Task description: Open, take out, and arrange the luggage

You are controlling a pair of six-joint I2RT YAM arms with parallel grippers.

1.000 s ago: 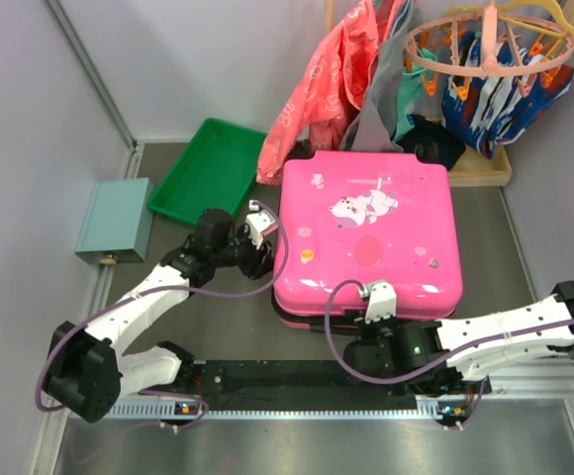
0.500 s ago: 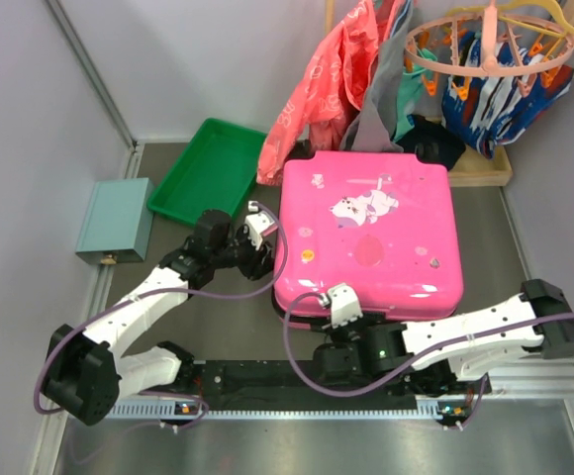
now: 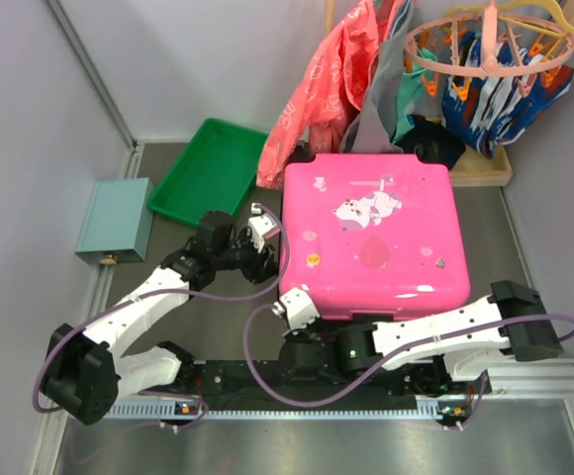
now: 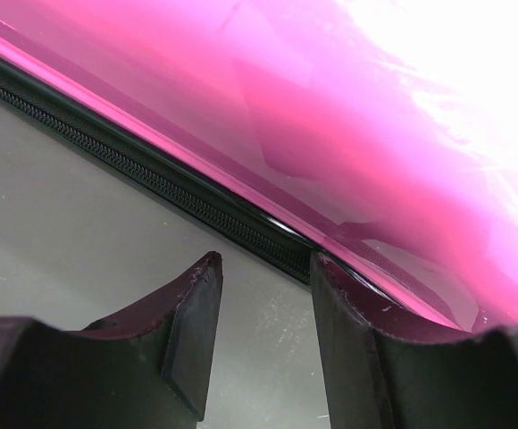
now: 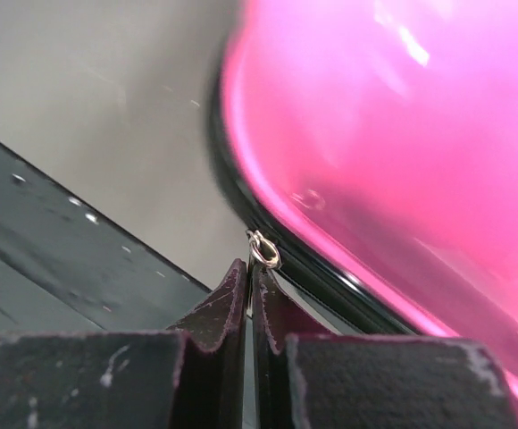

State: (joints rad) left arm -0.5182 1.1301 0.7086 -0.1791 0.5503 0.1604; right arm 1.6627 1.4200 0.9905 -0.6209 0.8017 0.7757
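Green tray (image 3: pixel 208 168) near teal box (image 3: pixel 116 218); clothes (image 3: pixel 336 79) rearward.

Honestly, there wasn't a single word, number or logo I could read anywhere. The luggage (image 3: pixel 371 237) only had cartoon stickers (image 3: pixel 366 210) on its lid. Those were just pictures, and if there was any lettering on them it was way too small to make out from the top view. Both wrist views were close-up and the right one was blurry, with no print showing.
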